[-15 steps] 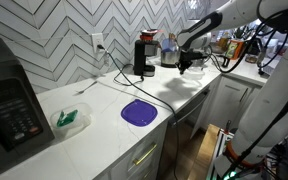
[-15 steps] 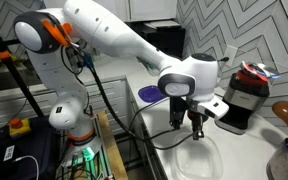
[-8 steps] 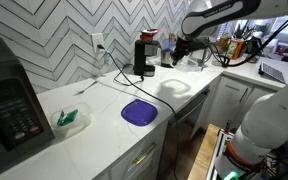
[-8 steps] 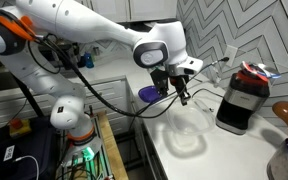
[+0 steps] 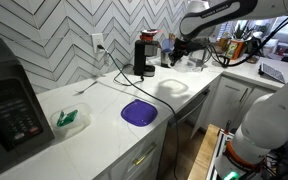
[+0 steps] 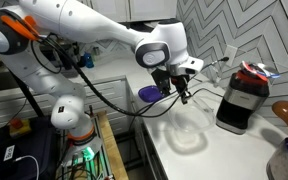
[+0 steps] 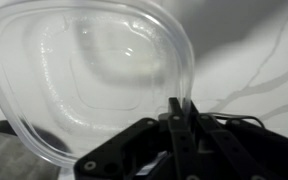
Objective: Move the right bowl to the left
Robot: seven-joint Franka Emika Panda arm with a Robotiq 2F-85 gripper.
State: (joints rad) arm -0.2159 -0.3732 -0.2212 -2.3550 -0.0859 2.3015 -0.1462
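In the wrist view the whitish, nearly translucent bowl fills the upper left. My gripper is shut on its rim, with the white counter behind it. In both exterior views the gripper hangs raised above the counter, near the black appliance. The held bowl can be made out there, hanging from the gripper. The purple-blue lid sits on the counter beyond.
A black appliance with a red top stands by the wall with a cable. A small green object and a black microwave are at the near left end in the first exterior view. A wooden spoon stands in a jar.
Since one second ago the gripper has risen from the counter with the bowl and shifted toward the purple-blue lid. Over the last half second nothing has visibly moved.
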